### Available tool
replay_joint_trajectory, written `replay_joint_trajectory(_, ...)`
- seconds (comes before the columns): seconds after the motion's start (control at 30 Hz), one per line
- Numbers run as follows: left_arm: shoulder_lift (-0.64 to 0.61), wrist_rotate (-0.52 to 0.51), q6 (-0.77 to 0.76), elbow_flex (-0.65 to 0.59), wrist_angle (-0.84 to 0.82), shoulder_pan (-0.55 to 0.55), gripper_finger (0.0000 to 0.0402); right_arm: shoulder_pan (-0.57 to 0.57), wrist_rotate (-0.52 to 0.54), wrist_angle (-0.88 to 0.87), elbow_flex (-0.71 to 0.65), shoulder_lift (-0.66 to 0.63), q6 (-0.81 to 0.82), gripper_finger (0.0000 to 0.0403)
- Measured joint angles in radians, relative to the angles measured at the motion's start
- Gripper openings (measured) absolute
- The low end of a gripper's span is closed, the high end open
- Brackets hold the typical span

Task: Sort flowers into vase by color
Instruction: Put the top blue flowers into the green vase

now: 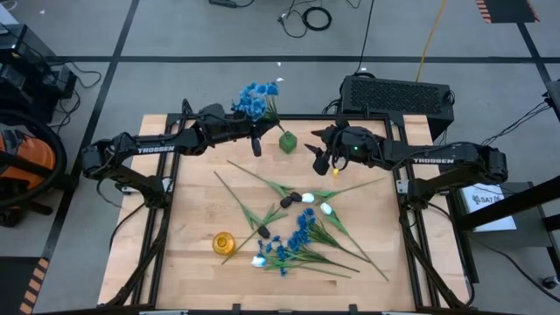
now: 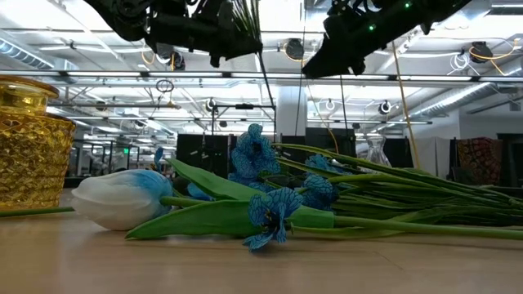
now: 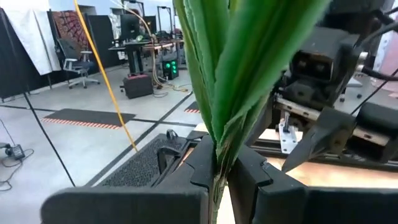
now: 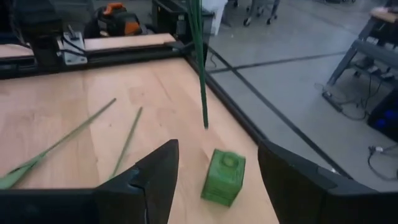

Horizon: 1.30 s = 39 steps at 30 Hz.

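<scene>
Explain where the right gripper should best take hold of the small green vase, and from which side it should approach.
Probably across two opposite flat side walls of the green vase, below its mouth. It looks boxy and stands alone on the table. The open right gripper faces it, so approach from that arm's side, clear of the flower stem hanging just beyond.

You have free wood along the table [image 1: 192,254] left side and near edge. The middle is blocked by the heap of flowers [image 1: 297,232], with the yellow vase [image 1: 224,242] just beside it. At the far edge, a green vase [image 1: 288,142] stands between both arms.
</scene>
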Motion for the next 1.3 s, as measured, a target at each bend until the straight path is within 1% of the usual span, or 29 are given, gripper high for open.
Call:
replay_joint_trajectory(0.27, 0.000, -0.057, 0.091, 0.000, 0.000, 0.022, 0.0029, -0.028, 0.000, -0.025, 0.000, 0.000, -0.044, 0.0212)
replay_joint_trajectory(0.37, 0.002, -0.063, 0.087, 0.000, -0.002, 0.042, 0.0029, -0.045, -0.002, -0.038, 0.000, 0.000, -0.023, 0.0212)
replay_joint_trajectory(0.47, 0.017, -0.063, 0.059, 0.000, -0.002, 0.056, 0.0029, -0.059, -0.061, -0.041, 0.000, 0.000, 0.002, 0.0212)
replay_joint_trajectory(0.57, 0.038, -0.063, 0.065, 0.000, -0.001, 0.067, 0.0029, -0.065, -0.105, -0.041, 0.000, 0.000, 0.023, 0.0212)
replay_joint_trajectory(0.8, 0.100, -0.062, 0.064, 0.000, 0.056, 0.083, 0.0029, -0.065, -0.106, -0.041, 0.000, 0.000, 0.030, 0.0212)
replay_joint_trajectory(0.87, 0.115, -0.049, 0.055, 0.007, 0.056, 0.080, 0.0029, -0.065, -0.106, -0.041, 0.000, 0.000, 0.030, 0.0212)
replay_joint_trajectory(1.03, 0.137, 0.022, -0.013, 0.044, 0.053, 0.077, 0.0029, -0.065, -0.106, -0.041, 0.000, 0.000, 0.030, 0.0212)
replay_joint_trajectory(1.17, 0.145, 0.023, -0.006, 0.091, -0.015, 0.090, 0.0029, -0.065, -0.105, -0.057, 0.000, 0.000, 0.028, 0.0212)
replay_joint_trajectory(1.3, 0.145, 0.028, -0.013, 0.104, -0.011, 0.124, 0.0029, -0.067, -0.083, -0.117, 0.000, -0.004, -0.005, 0.0212)
